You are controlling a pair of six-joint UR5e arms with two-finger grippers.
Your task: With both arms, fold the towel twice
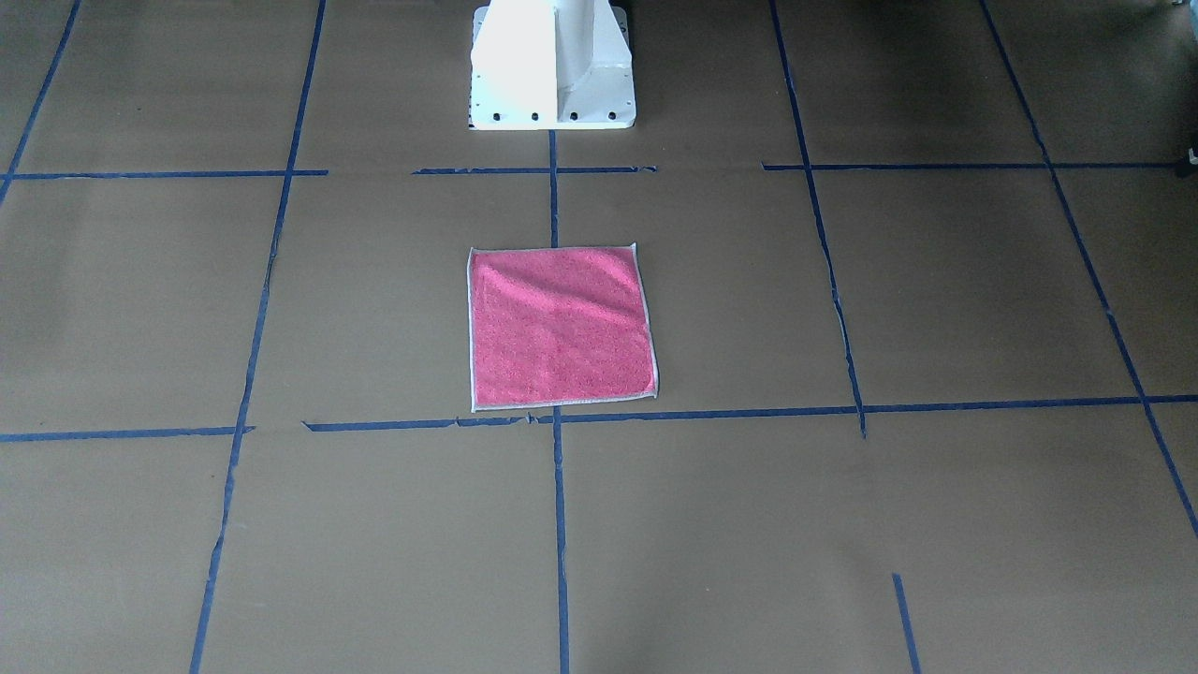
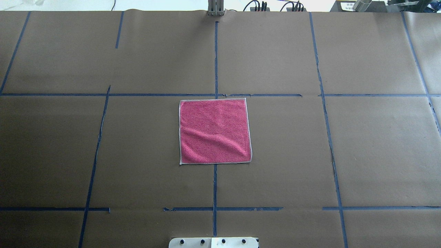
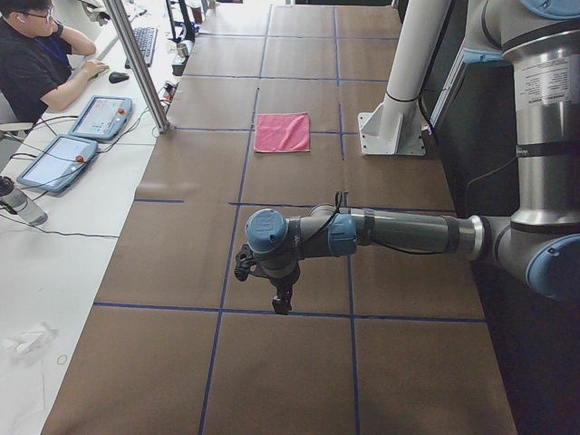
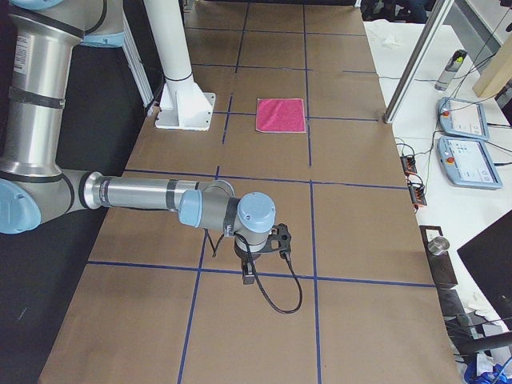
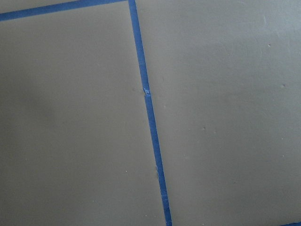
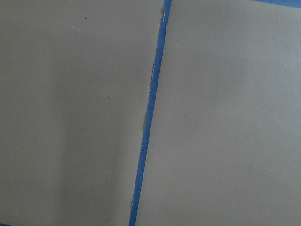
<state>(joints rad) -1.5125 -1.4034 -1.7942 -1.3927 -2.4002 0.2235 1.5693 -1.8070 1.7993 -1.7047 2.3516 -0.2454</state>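
A pink towel (image 2: 214, 131) lies flat and unfolded, pink face up, at the middle of the counter (image 2: 310, 155). A soft wrinkle runs across its half nearer the robot. It straddles the centre line of blue tape (image 2: 215, 186) in front of the white base (image 1: 552, 65), and its far edge sits just beside a cross line.

Both arms are well apart from the cloth, one at each end of the counter. The left arm (image 3: 399, 233) stretches out level above the brown paper, with the left pincer (image 3: 283, 304) pointing down near a tape line. The right arm (image 4: 144, 194) mirrors it at the other end, the right pincer (image 4: 247, 274) likewise hanging over tape. Only side views show the pincers, so whether either is spread or pressed together cannot be told. The wrist cameras show only paper and tape. An operator (image 3: 36, 54) sits at the far side.
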